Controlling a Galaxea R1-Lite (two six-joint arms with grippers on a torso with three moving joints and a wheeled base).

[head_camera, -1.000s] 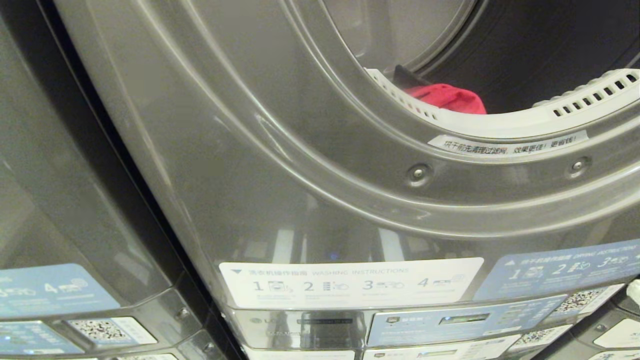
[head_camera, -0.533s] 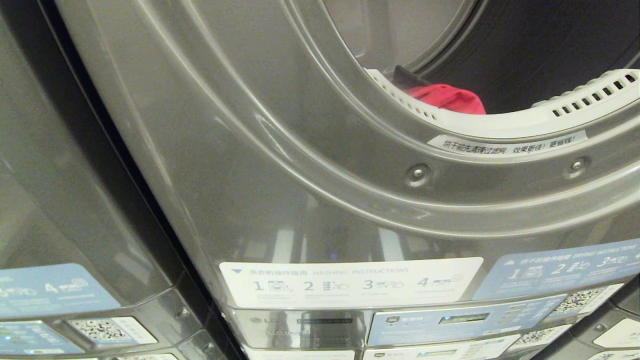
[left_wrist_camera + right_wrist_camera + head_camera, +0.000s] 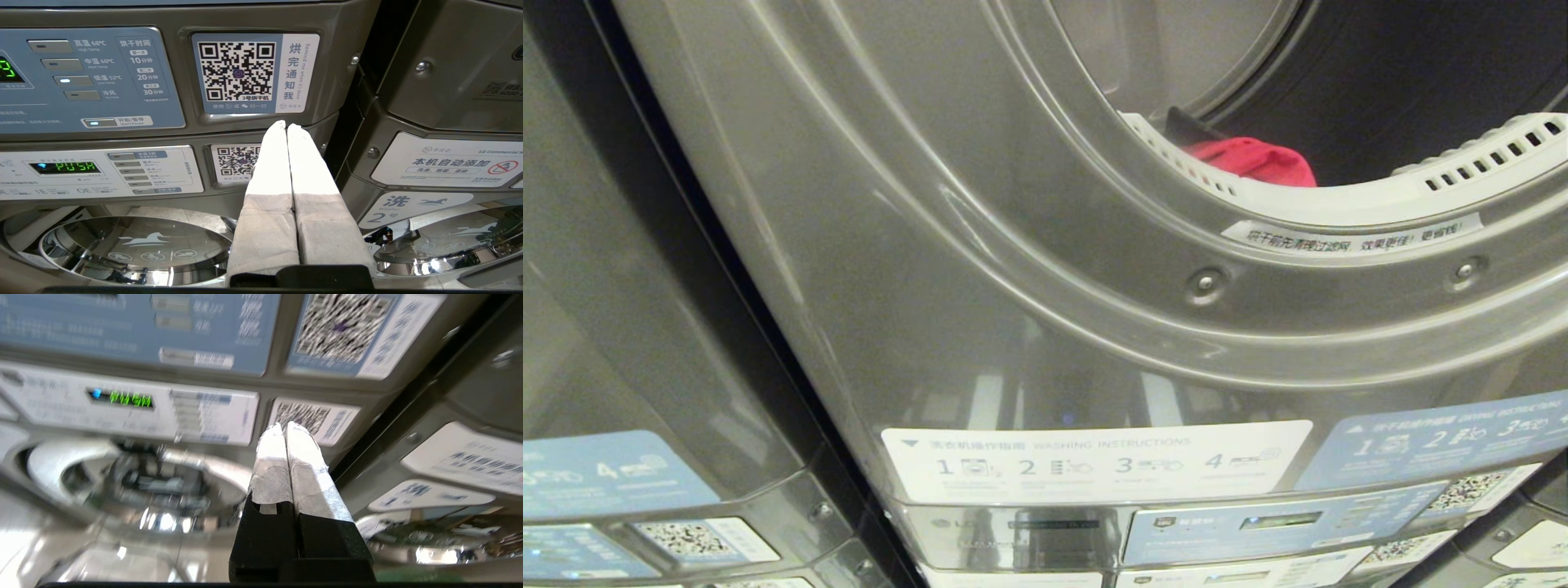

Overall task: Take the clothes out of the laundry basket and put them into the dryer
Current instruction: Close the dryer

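Pressed together and holding nothing: left gripper, its taped fingers touching along their length, pointing at stacked control panels. Likewise pinched closed and empty: right gripper, hovering before a blurred panel glowing green, apparently "PUSH".

Reading, left wrist view: QR sticker marked "Remind me when it's done"; temperature buttons "68°C", "60°C", "52°C"; green display showing "PUSH"; on the right neighbouring machine, "LG Commercial" label, cut off by the frame edge.

Filling the head view: dryer, door opening showing, red garment lying inside behind the white vented rim. Below, "WASHING INSTRUCTIONS" sticker. Laundry basket nowhere showing.
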